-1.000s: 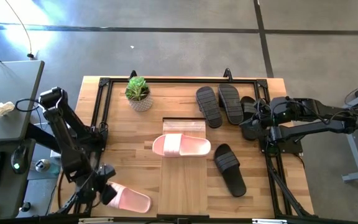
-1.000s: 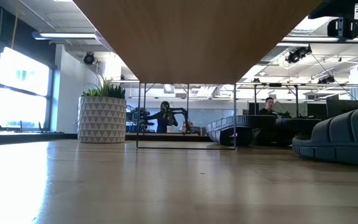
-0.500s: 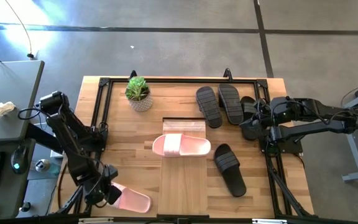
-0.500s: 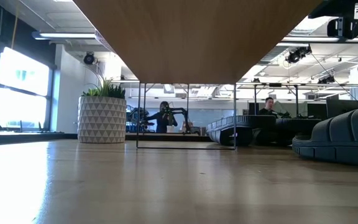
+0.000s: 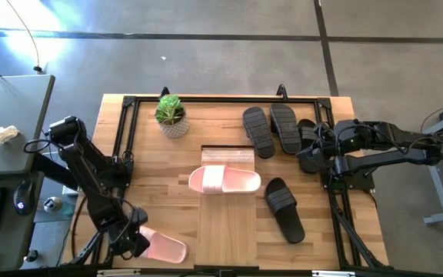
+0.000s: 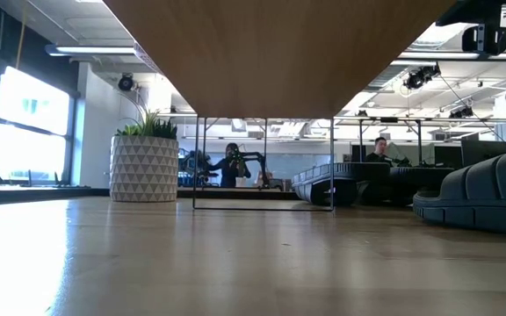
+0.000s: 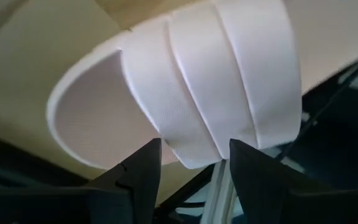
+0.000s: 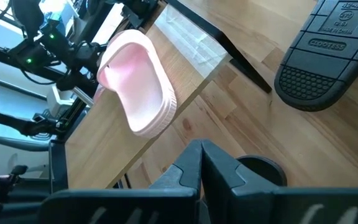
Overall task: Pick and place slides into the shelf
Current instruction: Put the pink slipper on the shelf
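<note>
At table's near-left corner your left gripper point(image 5: 133, 240) straddles strap of pale pink foam slide point(image 5: 162, 245), fingers point(image 7: 138, 169) apart, ready to clamp. Right gripper point(image 5: 308, 156) parked, pressed closed, beside black ribbed slides point(image 5: 271, 128); light-wood plank shelf point(image 5: 225, 223) has room.

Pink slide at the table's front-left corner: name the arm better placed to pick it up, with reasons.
Left. The left gripper is right at the pink slide, its open fingers either side of the strap. The right gripper sits shut at the far right edge, beside the black slides.
</note>
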Controlling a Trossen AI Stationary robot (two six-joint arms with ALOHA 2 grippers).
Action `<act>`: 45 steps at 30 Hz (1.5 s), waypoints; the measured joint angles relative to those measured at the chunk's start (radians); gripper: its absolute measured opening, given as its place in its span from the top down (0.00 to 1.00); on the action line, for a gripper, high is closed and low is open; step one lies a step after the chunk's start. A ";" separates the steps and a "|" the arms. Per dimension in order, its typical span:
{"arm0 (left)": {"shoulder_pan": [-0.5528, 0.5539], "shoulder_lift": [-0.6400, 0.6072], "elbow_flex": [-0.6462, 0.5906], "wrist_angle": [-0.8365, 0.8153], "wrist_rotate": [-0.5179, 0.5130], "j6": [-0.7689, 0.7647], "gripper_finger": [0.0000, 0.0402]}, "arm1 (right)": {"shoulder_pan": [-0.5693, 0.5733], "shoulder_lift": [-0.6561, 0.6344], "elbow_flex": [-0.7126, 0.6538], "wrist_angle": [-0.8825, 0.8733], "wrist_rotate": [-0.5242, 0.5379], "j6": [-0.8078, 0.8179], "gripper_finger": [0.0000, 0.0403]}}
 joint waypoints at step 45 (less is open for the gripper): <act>-0.002 0.153 -0.042 0.395 -0.371 0.279 0.65 | 0.000 0.000 0.000 0.000 0.000 0.004 1.00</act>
